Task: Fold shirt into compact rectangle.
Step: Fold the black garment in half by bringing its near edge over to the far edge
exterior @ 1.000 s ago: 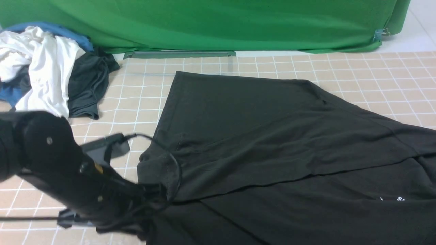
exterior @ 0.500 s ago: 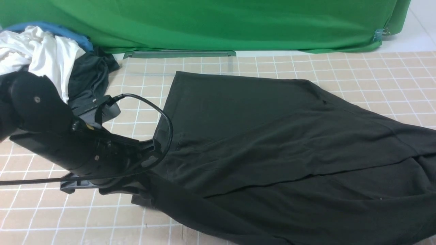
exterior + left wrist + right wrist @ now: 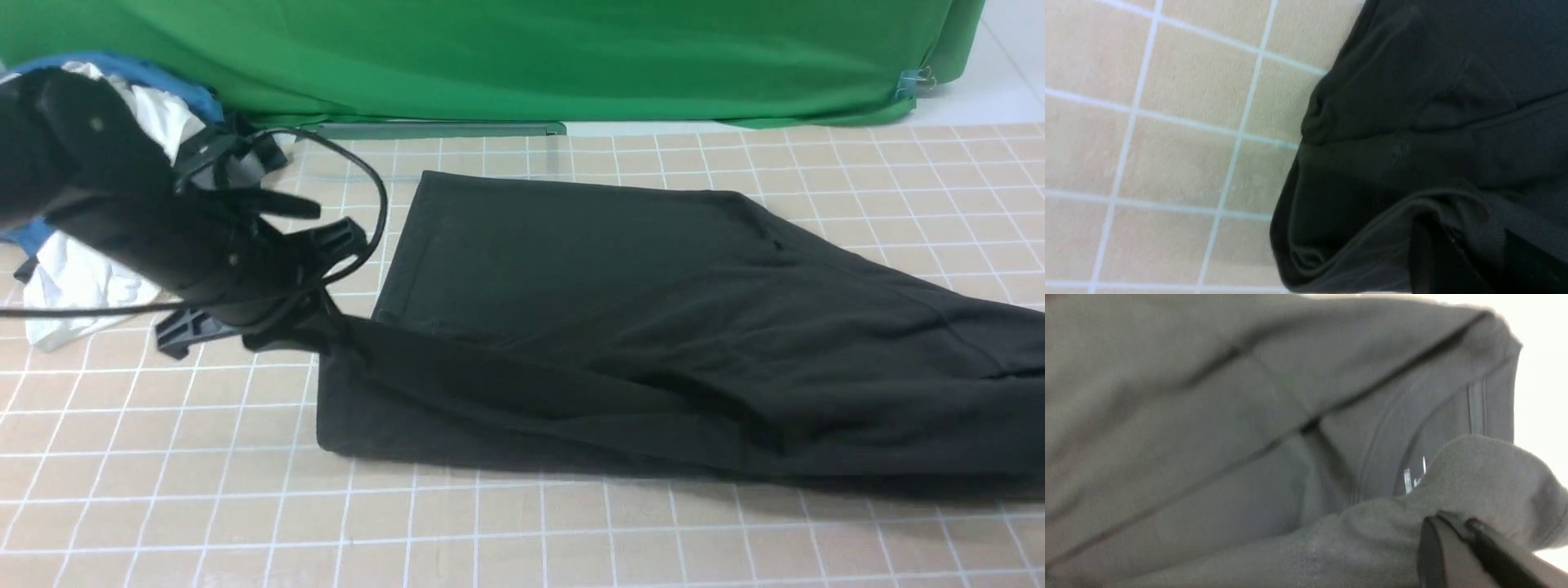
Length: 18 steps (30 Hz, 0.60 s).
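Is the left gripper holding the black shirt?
Yes, the left gripper is shut on the black shirt's corner, held above the table.

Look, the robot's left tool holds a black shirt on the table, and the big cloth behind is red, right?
No, the big cloth behind is green, not red, as the front view shows. The left tool does hold the black shirt on the table.

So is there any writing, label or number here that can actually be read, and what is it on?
No text here can be read.
White marks on the black shirt, just inside its neckline in the right wrist view: too blurred, and partly hidden by a fold, to read.
Green backdrop: no writing shows.
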{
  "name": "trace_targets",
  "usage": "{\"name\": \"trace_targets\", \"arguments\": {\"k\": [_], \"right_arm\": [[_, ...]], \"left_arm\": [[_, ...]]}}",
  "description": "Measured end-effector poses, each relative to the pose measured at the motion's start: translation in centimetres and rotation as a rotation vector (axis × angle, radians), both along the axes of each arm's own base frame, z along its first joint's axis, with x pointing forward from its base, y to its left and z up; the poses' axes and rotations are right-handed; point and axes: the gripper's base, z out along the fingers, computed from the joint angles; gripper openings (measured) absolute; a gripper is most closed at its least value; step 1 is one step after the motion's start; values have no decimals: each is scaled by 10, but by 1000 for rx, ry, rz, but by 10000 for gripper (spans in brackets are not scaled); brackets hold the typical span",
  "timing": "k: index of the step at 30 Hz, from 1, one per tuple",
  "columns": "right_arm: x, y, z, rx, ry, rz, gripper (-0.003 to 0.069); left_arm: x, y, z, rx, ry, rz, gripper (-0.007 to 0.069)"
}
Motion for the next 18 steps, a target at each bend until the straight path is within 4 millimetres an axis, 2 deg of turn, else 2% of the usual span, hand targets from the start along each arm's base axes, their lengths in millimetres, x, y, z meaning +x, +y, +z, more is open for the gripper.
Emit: {"name": "trace_targets", "arguments": {"k": [3, 4, 5, 6, 7, 13, 18], "right_arm": [[15, -4, -13, 11, 34, -3, 35], [15, -4, -14, 12, 38, -3, 35], [26, -7, -19, 15, 51, -3, 35], [27, -7, -20, 15, 51, -3, 35], [35, -9, -22, 14, 51, -2, 35], [74, -19, -21, 8, 32, 1, 35], [102, -27, -18, 0, 4, 2, 35]], "left_arm": [[27, -6, -4, -27, -11, -5, 30], [28, -6, -6, -26, -6, -5, 30], [42, -8, -6, -27, -23, -8, 30], [43, -9, -4, -28, -29, -8, 30], [53, -10, -6, -27, -36, -11, 30], [96, -10, -7, -40, -76, 9, 30], [125, -1, -2, -54, -113, 48, 30]]}}
